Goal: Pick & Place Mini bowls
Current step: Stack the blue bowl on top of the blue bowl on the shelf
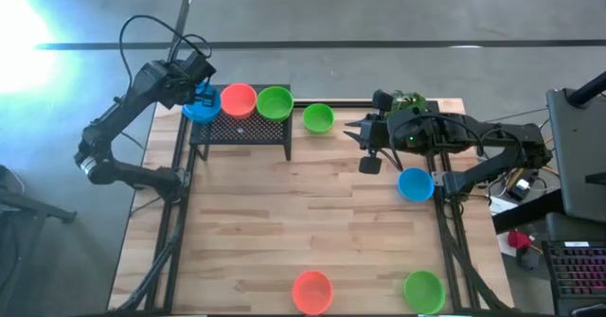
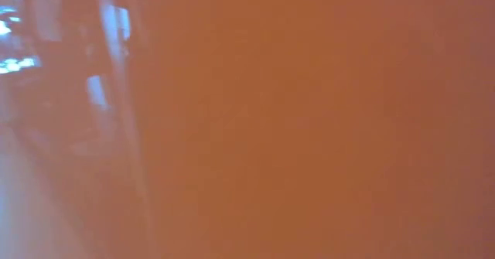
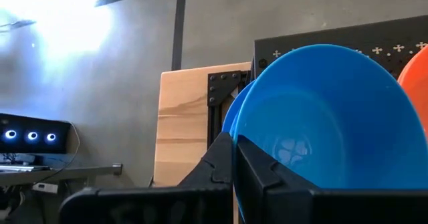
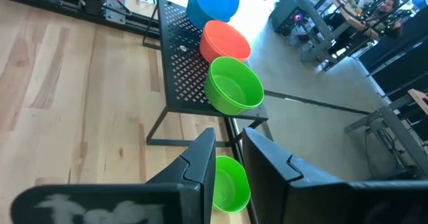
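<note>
The left gripper [image 1: 201, 97] is clamped on the rim of a blue bowl [image 3: 321, 117], holding it tilted over the near-left end of the black mesh stand [image 1: 241, 132], where it looks nested against a second blue bowl under it. Just beyond the gripper on the stand sit an orange-red bowl [image 1: 239, 100] and then a green bowl [image 1: 274, 102], side by side. Past the stand's far end, a green bowl [image 1: 317, 118] rests on the wooden table [image 1: 284, 222], right in front of the right gripper [image 1: 364, 147], whose fingers stand a little apart with nothing between them. Beside the right arm lies another blue bowl [image 1: 415, 184], and behind that gripper a leafy plant sprig [image 1: 409, 99]. Farthest from both arms, at the table's front edge, an orange-red bowl [image 1: 311, 290] and a green bowl [image 1: 423, 290] wait. The low view is blocked by an orange-red surface. Judging by this, the task is roughly half done: three or four bowls are on the stand and four remain on the table.
</note>
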Controlling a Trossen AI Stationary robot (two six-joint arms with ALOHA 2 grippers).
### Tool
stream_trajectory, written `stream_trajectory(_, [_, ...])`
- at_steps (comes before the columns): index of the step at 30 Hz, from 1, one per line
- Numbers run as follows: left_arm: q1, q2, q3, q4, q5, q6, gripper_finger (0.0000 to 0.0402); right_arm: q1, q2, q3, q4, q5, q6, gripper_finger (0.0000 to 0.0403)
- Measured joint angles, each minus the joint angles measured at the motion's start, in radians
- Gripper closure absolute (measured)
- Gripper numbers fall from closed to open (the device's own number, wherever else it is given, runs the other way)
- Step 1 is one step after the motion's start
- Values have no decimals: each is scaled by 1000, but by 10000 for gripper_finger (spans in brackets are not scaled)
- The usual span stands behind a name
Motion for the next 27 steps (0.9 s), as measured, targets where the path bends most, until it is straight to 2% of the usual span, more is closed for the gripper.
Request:
stream_trajectory(13, [0,0,0,8,-16,27,323,0,0,0,0,0,0,334])
stream_trajectory(21, [-1,0,46,12,-25,50,319,0,0,0,0,0,0,331])
stream_trajectory(27, [-14,-12,102,10,21,101,319,0,0,0,0,0,10,334])
